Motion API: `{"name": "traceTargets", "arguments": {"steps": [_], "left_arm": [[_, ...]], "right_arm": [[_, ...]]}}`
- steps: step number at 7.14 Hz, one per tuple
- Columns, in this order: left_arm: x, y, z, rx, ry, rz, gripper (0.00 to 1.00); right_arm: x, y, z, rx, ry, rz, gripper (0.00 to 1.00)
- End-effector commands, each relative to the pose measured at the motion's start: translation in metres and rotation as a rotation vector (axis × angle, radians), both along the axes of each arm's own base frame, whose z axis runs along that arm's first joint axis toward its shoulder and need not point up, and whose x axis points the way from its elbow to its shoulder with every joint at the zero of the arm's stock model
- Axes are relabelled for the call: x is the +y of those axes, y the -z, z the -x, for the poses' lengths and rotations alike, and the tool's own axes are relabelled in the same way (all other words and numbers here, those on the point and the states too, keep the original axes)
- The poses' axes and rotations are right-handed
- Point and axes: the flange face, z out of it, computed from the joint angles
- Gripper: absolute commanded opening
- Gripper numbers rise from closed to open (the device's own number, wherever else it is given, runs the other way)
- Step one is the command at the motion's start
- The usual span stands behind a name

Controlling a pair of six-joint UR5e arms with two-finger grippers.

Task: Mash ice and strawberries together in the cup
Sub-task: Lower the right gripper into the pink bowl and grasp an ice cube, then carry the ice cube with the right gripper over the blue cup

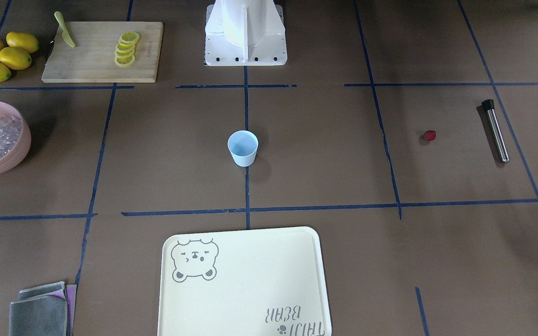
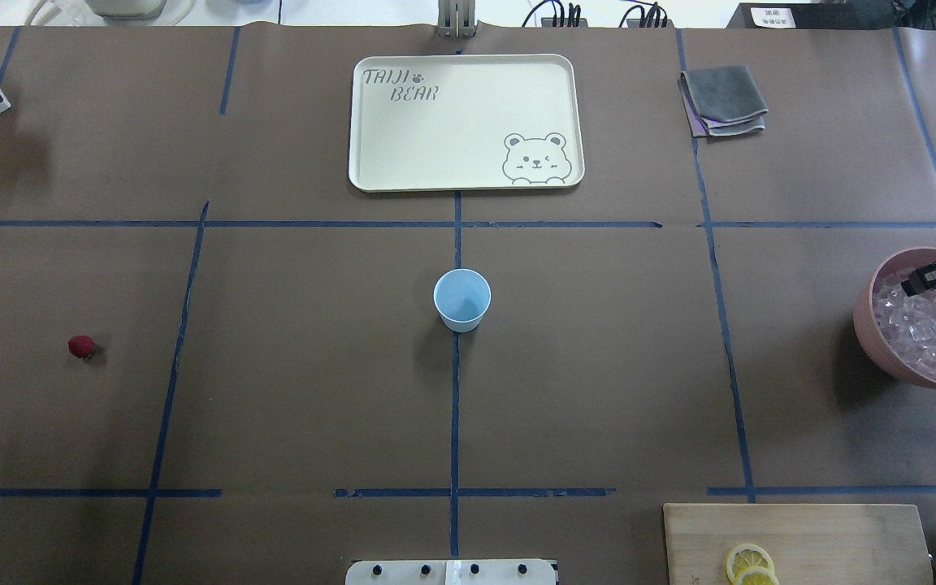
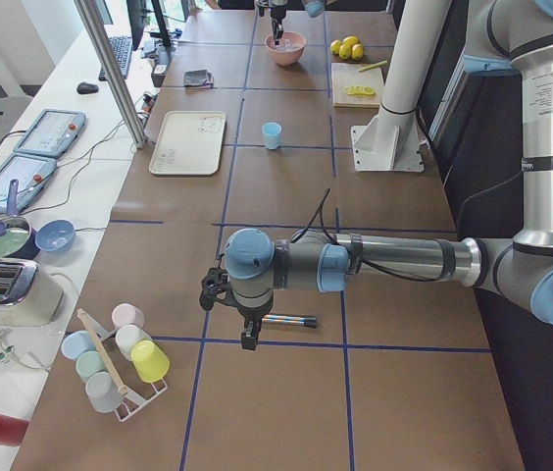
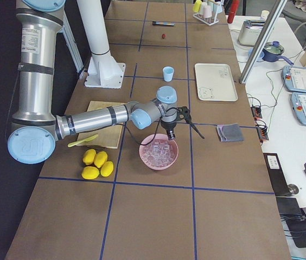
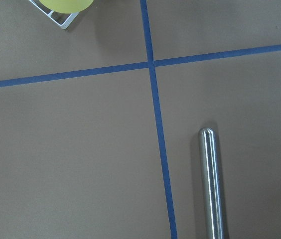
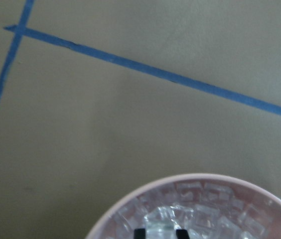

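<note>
The pale blue cup (image 1: pixel 243 148) stands upright at the table's middle and looks empty in the overhead view (image 2: pixel 461 299). The dark red strawberry (image 1: pixel 430 136) lies alone on the table's left side (image 2: pixel 81 347). The ice (image 2: pixel 923 325) fills a pink bowl (image 1: pixel 21 154) on the right side. My right gripper (image 2: pixel 915 284) hangs over that bowl. In the right wrist view its fingertips (image 6: pixel 139 233) stand close together on a clear cube. My left gripper (image 3: pixel 247 334) shows only in the exterior left view, above a steel muddler (image 5: pixel 211 184). I cannot tell whether it is open or shut.
A cream bear tray (image 1: pixel 250 280) lies beyond the cup. A wooden board (image 1: pixel 96 65) holds lemon slices (image 1: pixel 126 49) and a green knife (image 1: pixel 65 30), with whole lemons (image 1: pixel 7 56) beside it. A grey cloth (image 1: pixel 40 310) and a cup rack (image 3: pixel 120 363) sit near the table's ends.
</note>
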Motion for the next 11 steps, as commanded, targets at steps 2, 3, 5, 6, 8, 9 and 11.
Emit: {"name": "traceTargets", "arguments": {"steps": [2,3,5,6,8,9,11], "left_arm": [[0.001,-0.002,0.000,0.000,0.000,0.004,1.00],[0.001,-0.002,0.000,0.000,-0.001,0.005,1.00],[0.002,-0.005,0.000,0.000,0.005,0.019,1.00],[0.002,-0.006,0.000,0.000,0.005,0.019,1.00],[0.002,-0.006,0.000,0.000,0.004,0.019,1.00],[0.002,-0.006,0.000,0.002,0.003,0.018,1.00],[0.002,-0.006,0.000,0.002,0.003,0.018,1.00]], "right_arm": [[0.000,0.118,0.074,-0.203,-0.188,0.186,0.00],[0.004,0.150,0.104,-0.263,-0.240,0.289,0.00],[0.021,0.230,0.191,-0.348,-0.300,0.467,0.00],[0.030,0.273,0.237,-0.321,-0.347,0.496,0.00],[0.031,0.326,0.324,-0.301,-0.413,0.560,0.00],[0.014,0.346,0.366,-0.285,-0.449,0.595,0.00],[0.012,0.347,0.391,-0.273,-0.505,0.624,0.00]]}}
